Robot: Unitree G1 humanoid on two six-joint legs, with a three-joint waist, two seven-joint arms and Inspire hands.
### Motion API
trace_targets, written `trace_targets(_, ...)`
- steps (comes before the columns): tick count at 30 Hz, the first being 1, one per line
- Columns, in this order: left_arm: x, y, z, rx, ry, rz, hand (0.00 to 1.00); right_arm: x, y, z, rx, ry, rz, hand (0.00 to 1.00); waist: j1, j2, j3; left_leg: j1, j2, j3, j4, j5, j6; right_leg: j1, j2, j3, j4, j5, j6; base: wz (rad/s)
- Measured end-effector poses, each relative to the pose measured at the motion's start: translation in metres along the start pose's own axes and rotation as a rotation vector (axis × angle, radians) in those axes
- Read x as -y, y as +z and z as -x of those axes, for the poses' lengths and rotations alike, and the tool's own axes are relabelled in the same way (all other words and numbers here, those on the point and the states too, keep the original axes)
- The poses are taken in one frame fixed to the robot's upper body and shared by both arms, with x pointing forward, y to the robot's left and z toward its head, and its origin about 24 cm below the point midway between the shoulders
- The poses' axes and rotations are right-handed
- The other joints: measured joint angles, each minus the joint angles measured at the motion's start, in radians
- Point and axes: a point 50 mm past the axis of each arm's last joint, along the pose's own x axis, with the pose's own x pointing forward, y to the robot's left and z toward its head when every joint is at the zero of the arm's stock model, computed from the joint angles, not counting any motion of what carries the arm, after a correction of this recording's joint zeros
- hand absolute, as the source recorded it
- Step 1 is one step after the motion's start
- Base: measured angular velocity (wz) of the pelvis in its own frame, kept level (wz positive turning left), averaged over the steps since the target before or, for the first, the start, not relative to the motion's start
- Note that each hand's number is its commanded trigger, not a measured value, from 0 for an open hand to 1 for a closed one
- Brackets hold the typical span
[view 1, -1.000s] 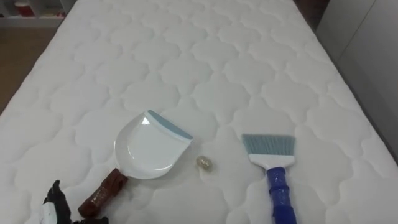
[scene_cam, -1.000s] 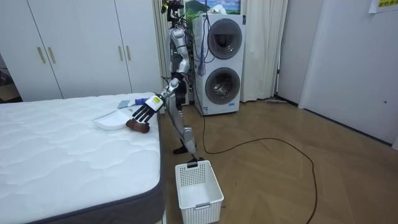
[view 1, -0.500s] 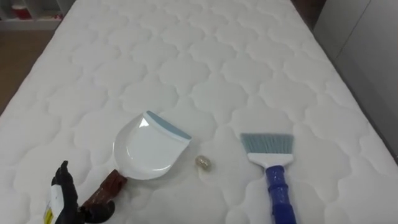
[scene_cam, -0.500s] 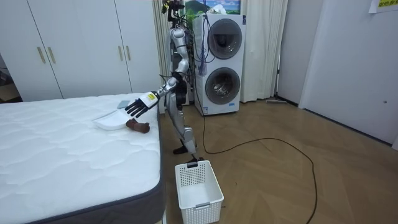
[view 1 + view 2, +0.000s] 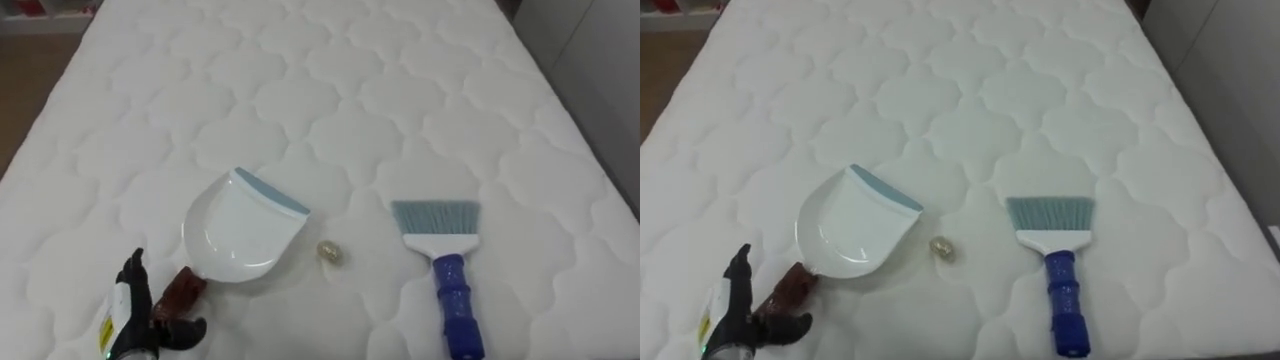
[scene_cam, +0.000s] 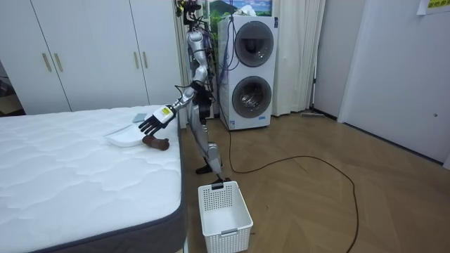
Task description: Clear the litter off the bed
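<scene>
Robot stands at the bed's [image 5: 350, 110] side, washers behind it, a white basket [image 6: 225, 209] on the floor by the bed's corner.

Left hand [image 5: 132, 318]: fingers straight and spread, thumb out, holding nothing. It hovers over the end of the dustpan's brown handle [image 5: 181, 291]; room view shows it clear of the handle.

Dustpan [image 5: 240, 235]: flat on the bed, mouth facing away from the robot, the crumb [image 5: 331, 252] just beside its lip.

Brush [image 5: 445, 270]: right of the crumb, apart from it, bristles pointing away from the robot.
</scene>
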Motion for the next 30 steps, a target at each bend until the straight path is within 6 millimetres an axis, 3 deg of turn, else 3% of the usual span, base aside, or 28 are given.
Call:
trace_targets(5, 0.001, 0.006, -0.008, 0.006, 0.000, -0.005, 0.00, 0.001, 0.008, -0.001, 0.020, 0.005, -0.003, 0.00, -0.008, -0.011, 0.0120, -0.016, -0.003, 0.011, 0.013, 0.000, 0.000, -0.019, -0.008, 0.002, 0.021, 0.000, 0.000, -0.05)
trace_targets(14, 0.011, -0.005, -0.010, -0.063, -0.089, -0.056, 0.00, 0.005, 0.021, -0.003, 0.053, 0.003, -0.046, 0.00, -0.026, -0.012, 0.0095, -0.077, -0.010, 0.025, 0.040, 0.002, 0.003, -0.087, -0.011, 0.010, 0.042, 0.002, -0.003, -0.04)
trace_targets(30, 0.013, 0.006, -0.021, -0.053, -0.093, -0.063, 0.00, 0.011, 0.042, -0.005, 0.094, -0.022, 0.018, 0.00, -0.017, -0.007, 0.0085, -0.173, 0.000, 0.039, 0.064, 0.008, 0.000, -0.177, -0.011, 0.010, 0.045, 0.025, -0.013, -0.01)
